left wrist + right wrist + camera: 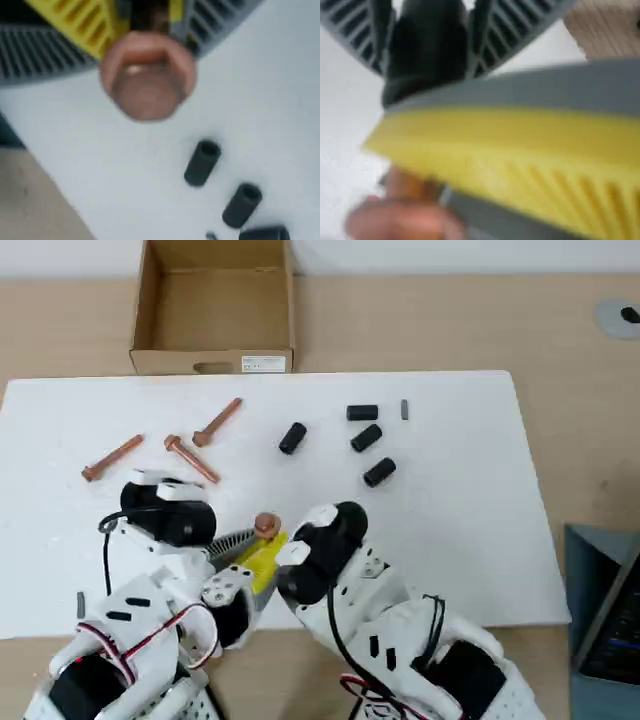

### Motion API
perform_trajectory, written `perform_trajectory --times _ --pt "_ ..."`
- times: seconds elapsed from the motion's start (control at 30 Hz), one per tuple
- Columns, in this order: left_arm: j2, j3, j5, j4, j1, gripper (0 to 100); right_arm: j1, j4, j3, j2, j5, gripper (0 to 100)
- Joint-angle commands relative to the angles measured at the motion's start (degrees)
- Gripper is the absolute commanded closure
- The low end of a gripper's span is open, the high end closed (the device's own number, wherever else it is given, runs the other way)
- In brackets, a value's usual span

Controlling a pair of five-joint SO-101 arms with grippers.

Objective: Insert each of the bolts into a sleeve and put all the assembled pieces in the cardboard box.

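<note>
Wooden worktop (570, 360), white sheet (460, 530) over it, cardboard box (212, 362) at far edge. Left hand (258, 540) pinches bolt (266, 525) at sheet's near side; right hand (430, 65), just beside, clamps black sleeve (427, 40). Farther out lie loose bolts (190, 458), spare sleeves (292, 437).

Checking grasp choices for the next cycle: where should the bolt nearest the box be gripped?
Mid-shank, from above, jaws across its length. The bolt lies flat and slanted on the mat. Its head sits close to the head of another bolt, while the shank is free on both sides.
</note>
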Motion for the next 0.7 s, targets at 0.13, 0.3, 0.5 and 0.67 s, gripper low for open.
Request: perform_trajectory --times 0.13,0.3,0.5,0.67 --pt "-0.4 -3.52 -0.35 0.35 -1.14 100 -0.48 -1.49 -0.4 -0.48 0.0 98.9" --pt "-0.4 -4.31 0.18 -0.09 -5.36 88 -0.48 -1.41 -0.4 -0.48 0.0 98.9" --pt "-0.22 -7.12 0.97 0.35 -10.81 84 -0.48 -1.41 -0.13 -0.48 0.0 98.9" --pt "-0.22 -8.79 1.23 0.44 -10.29 85 -0.48 -1.41 -0.13 -0.31 0.0 98.9"
